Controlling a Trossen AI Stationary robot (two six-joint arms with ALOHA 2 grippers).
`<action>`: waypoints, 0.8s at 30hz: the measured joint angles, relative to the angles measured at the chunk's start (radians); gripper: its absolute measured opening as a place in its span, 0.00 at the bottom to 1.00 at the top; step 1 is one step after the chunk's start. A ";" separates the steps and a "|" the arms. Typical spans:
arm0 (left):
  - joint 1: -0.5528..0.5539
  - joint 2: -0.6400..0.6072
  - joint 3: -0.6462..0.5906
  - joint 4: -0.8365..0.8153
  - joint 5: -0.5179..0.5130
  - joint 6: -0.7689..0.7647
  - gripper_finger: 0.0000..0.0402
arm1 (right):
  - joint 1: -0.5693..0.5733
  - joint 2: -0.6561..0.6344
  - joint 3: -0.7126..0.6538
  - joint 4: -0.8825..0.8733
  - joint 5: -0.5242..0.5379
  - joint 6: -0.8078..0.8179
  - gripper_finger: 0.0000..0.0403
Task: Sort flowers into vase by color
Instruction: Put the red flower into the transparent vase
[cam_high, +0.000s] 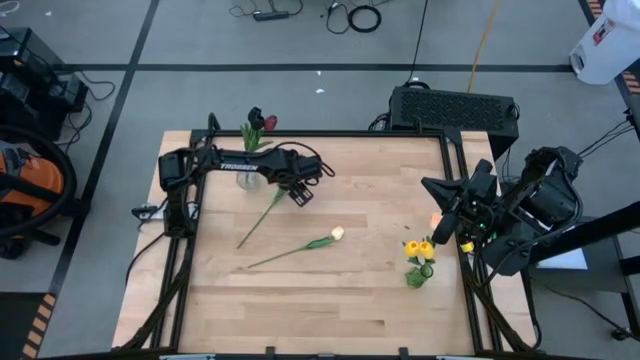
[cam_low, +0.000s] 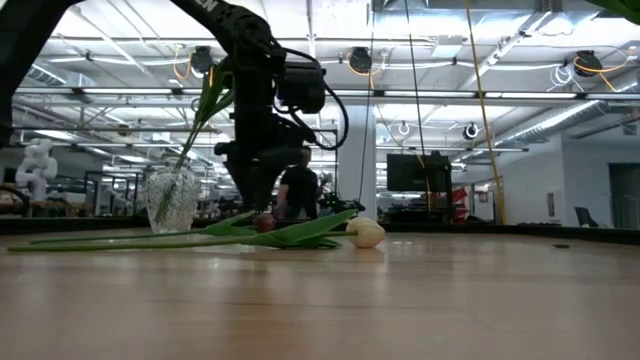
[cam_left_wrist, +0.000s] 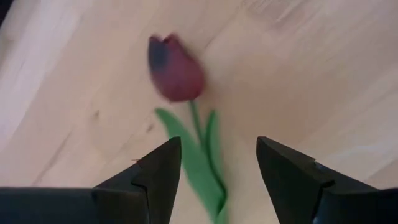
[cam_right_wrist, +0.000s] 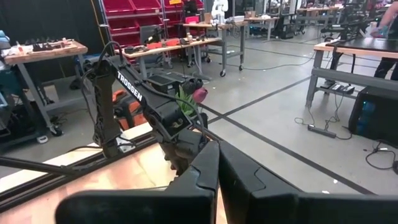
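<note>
Left gripper (cam_left_wrist: 217, 168), fingers apart, hovers over a dark red tulip (cam_left_wrist: 175, 68) at ten o'clock, seemingly ready to descend and grasp; right gripper (cam_right_wrist: 217, 163) waits, fingers together.

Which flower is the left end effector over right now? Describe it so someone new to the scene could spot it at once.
Start at the glass vase near the wooden table's far left edge; the left end effector hangs open just beside it. Beneath it lies the dark red tulip on a long green stem. The other loose flower, the cream tulip, lies nearer the table's middle.
</note>
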 joint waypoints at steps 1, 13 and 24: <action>0.004 0.000 0.000 -0.014 -0.001 0.000 0.54 | 0.000 0.000 0.000 0.000 -0.001 0.000 0.01; 0.053 0.042 -0.029 -0.039 0.031 -0.002 0.53 | 0.000 0.005 0.000 0.001 -0.024 0.013 0.01; 0.048 0.128 -0.033 -0.005 0.124 -0.010 0.52 | 0.000 0.005 0.000 -0.001 -0.022 0.024 0.01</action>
